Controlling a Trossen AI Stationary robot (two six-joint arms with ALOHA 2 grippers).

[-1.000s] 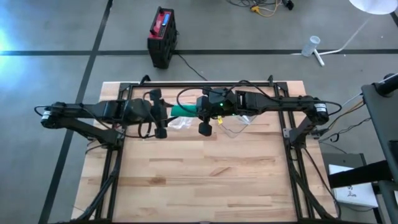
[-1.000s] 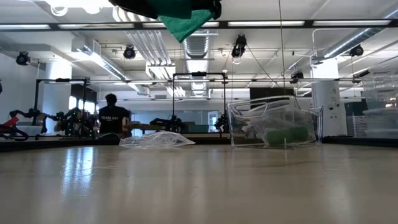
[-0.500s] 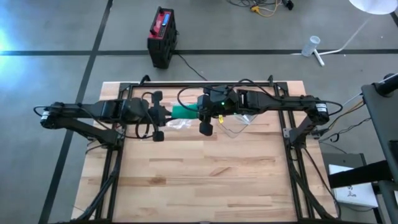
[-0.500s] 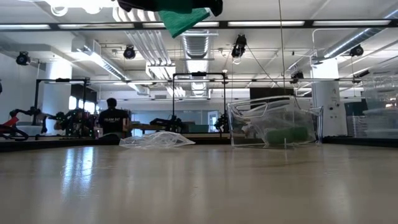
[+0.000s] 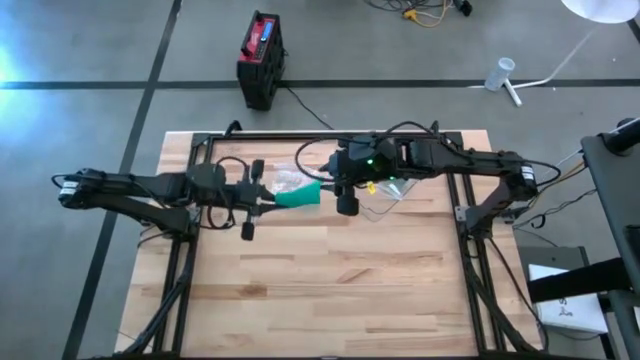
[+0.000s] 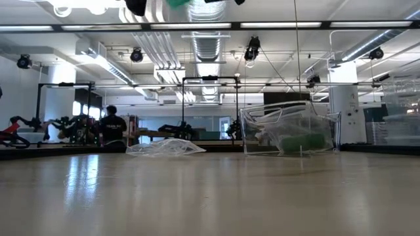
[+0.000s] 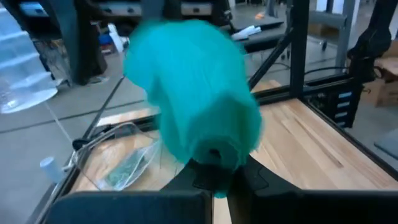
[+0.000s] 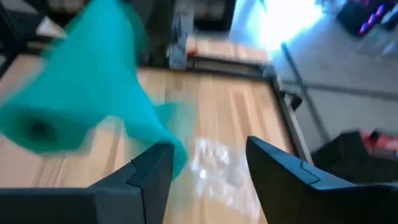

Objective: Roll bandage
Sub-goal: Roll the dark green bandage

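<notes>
A clear plastic box [image 6: 289, 134] stands on the far part of the wooden surface [image 5: 330, 290], with something green lying inside it, and a crumpled clear plastic bag [image 6: 164, 147] lies on the surface well to one side of it. On the grey floor beyond the surface sits a black and red case [image 5: 260, 58] with a cable running from it, and a white lamp stand [image 5: 540, 72] reaches in from the corner. In the room behind, a person in a dark shirt [image 6: 111, 128] stands with their back to the camera.

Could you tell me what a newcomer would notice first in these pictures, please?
The bright green bandage, held in the air above the table's back half by the shut left gripper. Just beside it the right gripper stands open. A clear plastic box sits on the wooden table.
</notes>
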